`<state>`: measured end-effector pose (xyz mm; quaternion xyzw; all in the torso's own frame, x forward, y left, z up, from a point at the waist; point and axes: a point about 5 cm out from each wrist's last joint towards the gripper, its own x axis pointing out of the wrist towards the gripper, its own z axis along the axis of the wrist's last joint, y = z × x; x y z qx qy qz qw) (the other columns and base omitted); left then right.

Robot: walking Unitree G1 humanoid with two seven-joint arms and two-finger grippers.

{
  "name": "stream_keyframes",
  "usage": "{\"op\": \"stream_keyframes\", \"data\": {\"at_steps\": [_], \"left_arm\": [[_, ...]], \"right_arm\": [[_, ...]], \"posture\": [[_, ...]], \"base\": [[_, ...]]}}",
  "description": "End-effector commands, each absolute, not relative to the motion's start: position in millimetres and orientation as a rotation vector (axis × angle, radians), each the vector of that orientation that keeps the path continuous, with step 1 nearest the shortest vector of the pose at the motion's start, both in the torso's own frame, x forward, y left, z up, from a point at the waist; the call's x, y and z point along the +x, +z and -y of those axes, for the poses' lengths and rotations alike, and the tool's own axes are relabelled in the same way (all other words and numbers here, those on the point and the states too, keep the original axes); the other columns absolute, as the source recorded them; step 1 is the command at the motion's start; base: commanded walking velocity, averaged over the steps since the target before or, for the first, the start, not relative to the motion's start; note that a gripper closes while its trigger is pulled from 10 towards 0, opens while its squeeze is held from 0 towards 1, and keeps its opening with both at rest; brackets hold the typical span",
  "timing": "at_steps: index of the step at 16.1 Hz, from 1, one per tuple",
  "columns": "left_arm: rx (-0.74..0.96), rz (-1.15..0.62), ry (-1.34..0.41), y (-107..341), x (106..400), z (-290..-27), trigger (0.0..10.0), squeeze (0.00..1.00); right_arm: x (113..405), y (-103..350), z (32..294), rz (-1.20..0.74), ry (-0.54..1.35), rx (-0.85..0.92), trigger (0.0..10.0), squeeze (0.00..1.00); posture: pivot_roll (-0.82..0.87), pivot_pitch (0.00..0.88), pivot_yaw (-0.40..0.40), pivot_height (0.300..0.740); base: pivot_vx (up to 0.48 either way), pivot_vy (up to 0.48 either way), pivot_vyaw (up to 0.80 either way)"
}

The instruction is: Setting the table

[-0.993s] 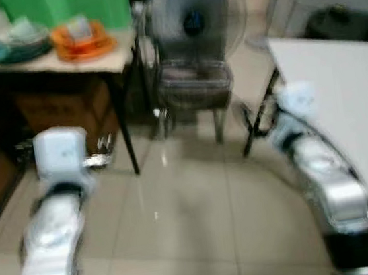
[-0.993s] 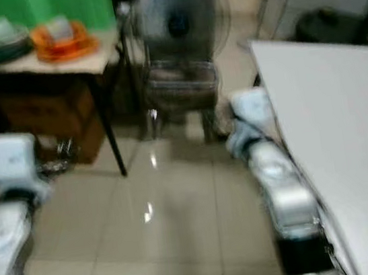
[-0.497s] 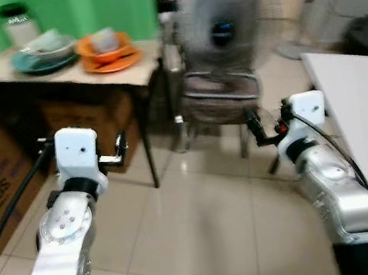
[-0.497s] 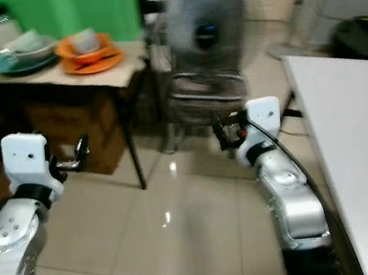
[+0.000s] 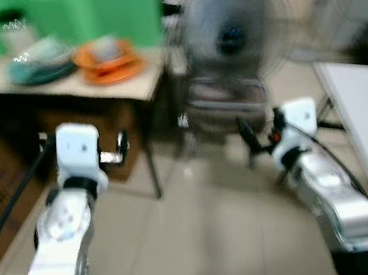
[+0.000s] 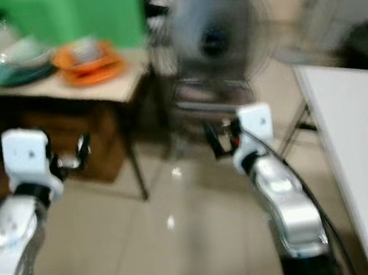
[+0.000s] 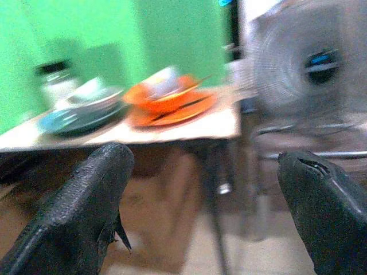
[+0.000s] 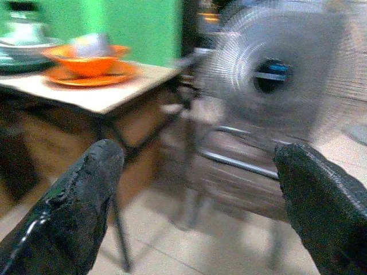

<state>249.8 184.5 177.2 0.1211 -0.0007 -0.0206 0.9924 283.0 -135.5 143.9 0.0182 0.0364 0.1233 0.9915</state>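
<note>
Left wrist view: orange dishes (image 7: 166,100) upright.

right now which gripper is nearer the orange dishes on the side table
Left. The left gripper is in front of the side table, above the height of its top; the right gripper is farther off, before the fan.

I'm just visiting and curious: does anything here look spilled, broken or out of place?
Nothing stands out. The orange dishes and teal dishes sit stacked on the small table, and a fan stands beside it. Both end effectors, left and right, are open and hold nothing. The pictures are blurred.
</note>
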Motion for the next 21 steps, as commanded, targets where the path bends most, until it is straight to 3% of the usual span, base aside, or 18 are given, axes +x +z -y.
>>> {"op": "stream_keyframes", "data": {"at_steps": [1,15,19,21], "left_arm": [[0.239,0.005,-0.048,179.4,252.2,-183.0,10.0,0.00],[0.227,0.001,-0.072,180.9,253.8,-177.9,10.0,0.00],[0.222,-0.008,-0.083,178.0,253.7,-176.1,10.0,0.00],[0.234,-0.008,-0.101,178.8,253.5,-175.5,10.0,0.00]], "right_arm": [[285.9,152.3,132.9,-0.046,0.262,0.026,10.0,0.00],[287.6,160.8,126.6,-0.008,0.307,0.001,10.0,0.00],[285.7,163.5,128.5,0.011,0.296,-0.002,10.0,0.00],[283.4,161.0,125.6,0.007,0.282,0.017,10.0,0.00]], "posture": [[0.17,0.000,-0.014,0.740],[0.15,0.000,-0.026,0.740],[0.14,0.000,-0.014,0.740],[0.16,0.000,-0.012,0.740]], "base": [[0.379,0.000,0.61],[0.382,0.000,0.00],[0.389,0.000,0.80],[0.392,0.000,0.00]]}}
